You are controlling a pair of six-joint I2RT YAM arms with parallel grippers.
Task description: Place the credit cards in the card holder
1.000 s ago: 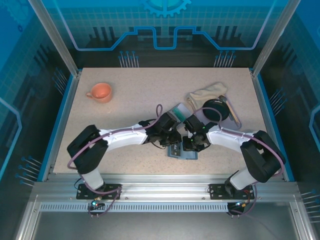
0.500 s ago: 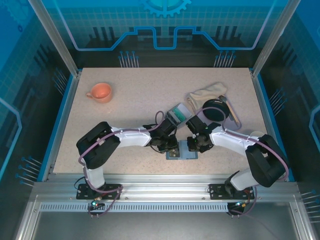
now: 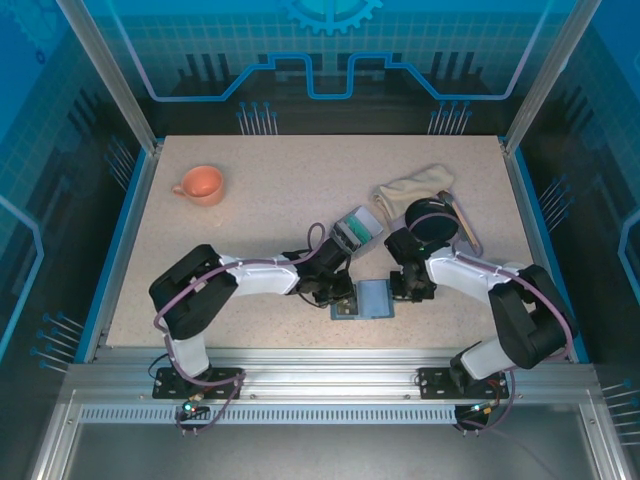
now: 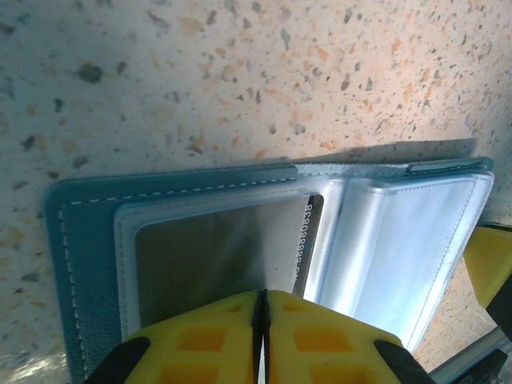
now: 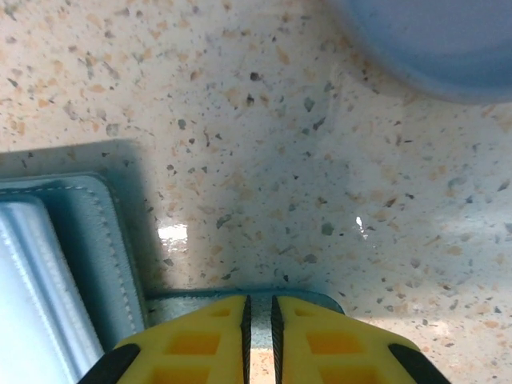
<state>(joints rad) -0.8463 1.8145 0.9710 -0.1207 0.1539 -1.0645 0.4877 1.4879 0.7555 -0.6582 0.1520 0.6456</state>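
Lying open and flat near the front edge of the speckled counter, the teal-blue card holder sits between the two arms. The left pincer is down over its left half, its yellow fingers pressed together with a hairline between them. Just past their tips a grey credit card sits inside the clear pocket. The right pincer is at the card holder's right edge, open to a thin slit over the tab that sticks out there. Further back stands a clear box with teal-green showing inside, a black round item beside it. Beyond lie a pale cloth and, far left, an orange cup.
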